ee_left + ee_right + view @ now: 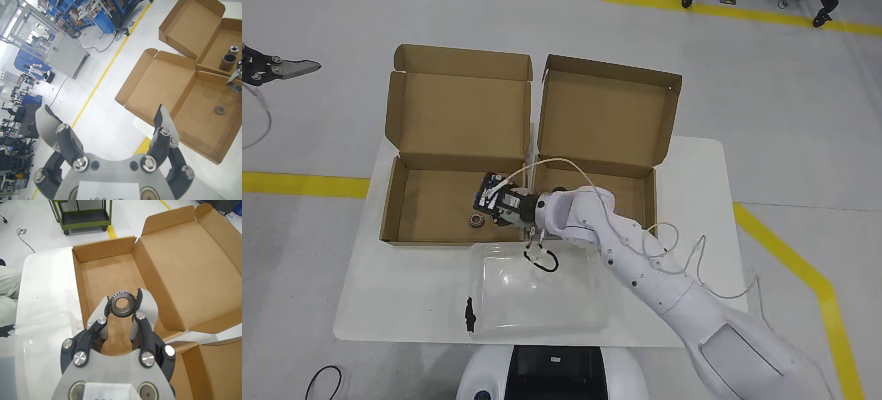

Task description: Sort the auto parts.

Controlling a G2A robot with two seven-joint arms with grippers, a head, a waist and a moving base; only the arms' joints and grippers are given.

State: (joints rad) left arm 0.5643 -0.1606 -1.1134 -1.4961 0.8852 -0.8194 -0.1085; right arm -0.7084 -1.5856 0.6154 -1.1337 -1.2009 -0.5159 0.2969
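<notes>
Where the white worktop (pixel 702 180) carries an open cardboard box (pixel 98 275) by its left edge, the right gripper (pixel 122 300) hangs over it, clamped on a roller bearing (pixel 122 305) between its fingertips, near a small bearing (pixel 220 110) on the box floor. The left gripper (pixel 103 111) gapes apart past that edge; its label's print is cut off.

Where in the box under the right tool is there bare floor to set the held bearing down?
The box floor is bare from the right tool and its bearing out to the outer side wall, between lid hinge and front wall. It is crowded only beside the tool, where a small bearing lies near the front wall.
</notes>
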